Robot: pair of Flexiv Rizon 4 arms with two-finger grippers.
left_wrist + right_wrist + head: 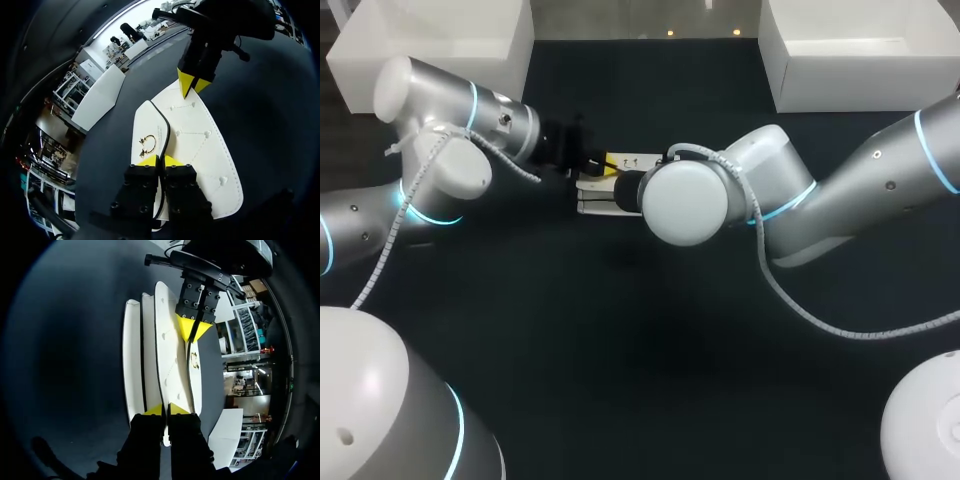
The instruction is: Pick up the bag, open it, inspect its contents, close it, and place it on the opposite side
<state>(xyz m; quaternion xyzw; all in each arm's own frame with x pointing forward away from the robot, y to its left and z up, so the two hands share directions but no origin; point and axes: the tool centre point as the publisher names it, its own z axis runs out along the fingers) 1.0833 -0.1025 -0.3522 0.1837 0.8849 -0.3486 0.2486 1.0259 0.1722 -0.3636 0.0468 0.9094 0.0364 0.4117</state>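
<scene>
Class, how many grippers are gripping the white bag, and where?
2. The left gripper pinches one end of the bag, at its flap edge; the right gripper pinches the opposite end.

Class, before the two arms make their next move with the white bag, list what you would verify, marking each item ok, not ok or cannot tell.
1. The left gripper shut on the bag: ok.
2. The right gripper shut on its opposite end: ok.
3. The bag lifted off the table: cannot tell.
4. The gold clasp undone: cannot tell.
5. Inside of the bag in view: not ok.
</scene>
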